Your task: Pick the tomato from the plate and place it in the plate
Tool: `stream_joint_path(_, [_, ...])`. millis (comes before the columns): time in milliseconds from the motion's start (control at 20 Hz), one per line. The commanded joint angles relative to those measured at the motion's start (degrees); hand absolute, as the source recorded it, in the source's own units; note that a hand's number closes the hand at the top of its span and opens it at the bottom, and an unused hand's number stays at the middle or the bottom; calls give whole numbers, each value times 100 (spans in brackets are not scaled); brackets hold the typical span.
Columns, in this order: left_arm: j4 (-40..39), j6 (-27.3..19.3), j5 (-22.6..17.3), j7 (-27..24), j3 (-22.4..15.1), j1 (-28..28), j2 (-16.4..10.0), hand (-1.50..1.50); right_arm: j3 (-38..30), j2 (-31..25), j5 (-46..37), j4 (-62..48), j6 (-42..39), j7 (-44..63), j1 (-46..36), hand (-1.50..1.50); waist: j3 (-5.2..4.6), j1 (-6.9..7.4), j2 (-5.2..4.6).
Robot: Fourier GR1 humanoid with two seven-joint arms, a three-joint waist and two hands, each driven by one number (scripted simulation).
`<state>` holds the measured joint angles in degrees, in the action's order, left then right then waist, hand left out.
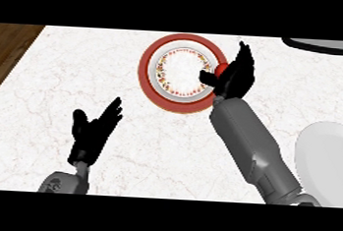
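the tomato (221, 68) sits at the three o'clock rim of the red-rimmed plate (146, 67), mostly hidden by the right hand (234, 76), which is spread wide beside it (no curl yet). the step looks like the grasp. next comes closing, lifting and carrying to the white plate (328, 160) at four o'clock. the left hand (92, 133) rests open at seven o'clock.

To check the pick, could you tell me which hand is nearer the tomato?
Right. The right hand is at the tomato on the red-rimmed plate; the left hand rests open, far to its lower left.
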<state>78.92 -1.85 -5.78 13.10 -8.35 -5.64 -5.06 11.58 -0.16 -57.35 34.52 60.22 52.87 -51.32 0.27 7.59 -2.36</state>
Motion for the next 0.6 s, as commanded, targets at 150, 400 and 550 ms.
stream_joint_path(150, [24,-47,32,31,28,56,-17,0,128,15,883,325,1579,-828,103,-150,1,-129,44])
stream_joint_path(400, [211,-200,56,109,-7,255,88,0,480,14,1824,749,1965,-1221,451,-150,-1,-237,111])
stream_joint_path(550, [180,-260,43,-39,115,386,72,0,1027,15,2565,1569,1791,-1662,902,-150,-5,-412,153])
